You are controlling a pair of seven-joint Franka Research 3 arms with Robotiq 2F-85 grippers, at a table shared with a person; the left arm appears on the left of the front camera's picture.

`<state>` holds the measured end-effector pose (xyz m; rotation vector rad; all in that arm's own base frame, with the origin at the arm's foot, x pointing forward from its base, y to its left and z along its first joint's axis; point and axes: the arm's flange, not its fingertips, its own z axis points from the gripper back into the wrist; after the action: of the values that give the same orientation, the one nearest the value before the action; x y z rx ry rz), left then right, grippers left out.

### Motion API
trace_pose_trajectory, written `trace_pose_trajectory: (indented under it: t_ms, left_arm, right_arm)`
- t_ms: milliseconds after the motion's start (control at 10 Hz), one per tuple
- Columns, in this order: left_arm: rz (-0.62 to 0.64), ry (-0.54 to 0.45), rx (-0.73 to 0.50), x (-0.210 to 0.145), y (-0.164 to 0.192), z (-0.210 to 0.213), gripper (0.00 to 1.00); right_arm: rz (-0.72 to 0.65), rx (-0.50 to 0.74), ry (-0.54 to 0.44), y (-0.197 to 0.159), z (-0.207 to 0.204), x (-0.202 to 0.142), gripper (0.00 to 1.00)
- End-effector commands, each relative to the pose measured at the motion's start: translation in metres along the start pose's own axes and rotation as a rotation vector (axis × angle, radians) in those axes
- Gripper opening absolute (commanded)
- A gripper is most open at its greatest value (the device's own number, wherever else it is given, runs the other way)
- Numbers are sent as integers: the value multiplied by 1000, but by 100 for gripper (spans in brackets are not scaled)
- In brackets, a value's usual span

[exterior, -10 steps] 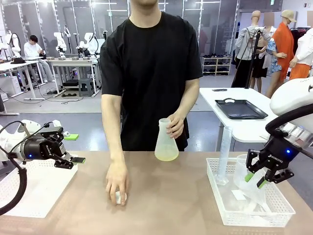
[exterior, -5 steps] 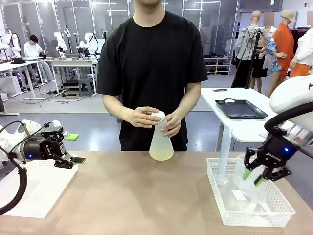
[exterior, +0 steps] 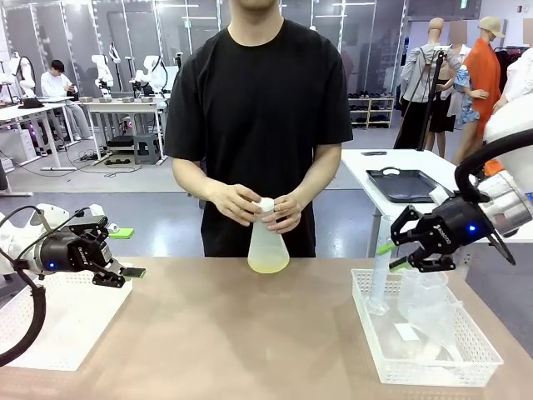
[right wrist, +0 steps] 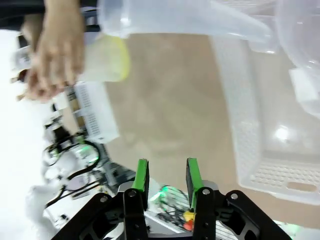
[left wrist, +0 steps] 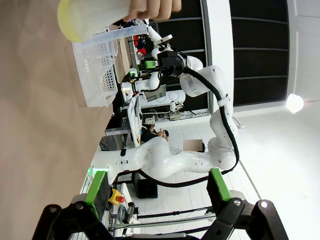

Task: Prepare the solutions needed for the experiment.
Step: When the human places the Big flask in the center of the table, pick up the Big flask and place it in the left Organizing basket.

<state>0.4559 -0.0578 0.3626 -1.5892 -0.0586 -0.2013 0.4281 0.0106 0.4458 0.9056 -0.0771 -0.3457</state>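
solutions (exterior: 268, 266): shallow pale yellow-green layer in the bottom of the flask (exterior: 268, 242). Person's hands (exterior: 237, 202) are both on the neck, far middle of the bench (exterior: 275, 342). Can't tell whether the base rests on the bench or hangs just above it.

Left tool (exterior: 125, 252): wide open and empty, over the white tray (exterior: 58, 329) at the left end, well apart from the flask.
Right tool (exterior: 391, 257): pads parted by a narrow gap with nothing between them. It's above the white basket (exterior: 483, 354), just beside the top of the graduated cylinder (exterior: 384, 271) and over a clear beaker (exterior: 426, 304).

Risks as I see them:
- Right tool is the close call. Any sideways sweep clips the cylinder. It's tall and narrow, so it likely topples into the beaker or out of the basket.
- With that gap, a grab at the cylinder or the flask neck pushes it over instead of straddling it, unless the tool opens first.
- Either arm reaching in while hands are on the neck risks finger contact, or a jolt that slops the liquid. Volume is low, so a spill needs a big tilt.
- Cone walls probably slip in the pads. The neck is the sane grasp, and it's occupied.
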Motion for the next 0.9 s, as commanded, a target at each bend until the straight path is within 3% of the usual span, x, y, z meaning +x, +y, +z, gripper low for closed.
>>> trace_pose_trajectory:
  t_ms: [0, 200, 400, 600, 800]
  left_arm:
    - [-5, -9, -15, 1, -2, -1, 100]
    - [-5, -9, -15, 1, -2, -1, 100]
    - [-5, -9, -15, 1, -2, -1, 100]
    - [-5, -9, -15, 1, -2, -1, 100]
    - [-5, -9, -15, 1, -2, -1, 100]
  right_arm:
    - [16, 219, 18, -16, 2, 8, 40]
    - [46, 376, 112, -23, 7, 9, 40]
    - [17, 492, 259, -32, 10, 9, 60]
    - [21, 528, 305, -39, 12, 9, 80]
    - [43, 566, 318, -43, 10, 8, 80]
